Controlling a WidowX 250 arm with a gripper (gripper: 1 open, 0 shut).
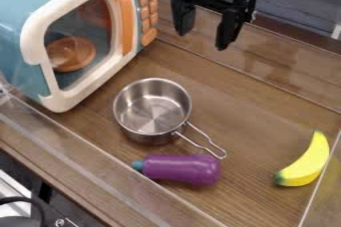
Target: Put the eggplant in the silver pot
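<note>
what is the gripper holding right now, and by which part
Nothing. The gripper hangs open and empty above the table, well apart from the eggplant and the silver pot.

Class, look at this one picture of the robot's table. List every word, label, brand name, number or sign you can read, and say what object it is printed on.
No readable text anywhere.
Toy microwave: its orange button panel carries marks too small and blurred to read.
Silver pot, eggplant, banana, gripper, wooden table: no lettering, numbers or signs visible.
</note>
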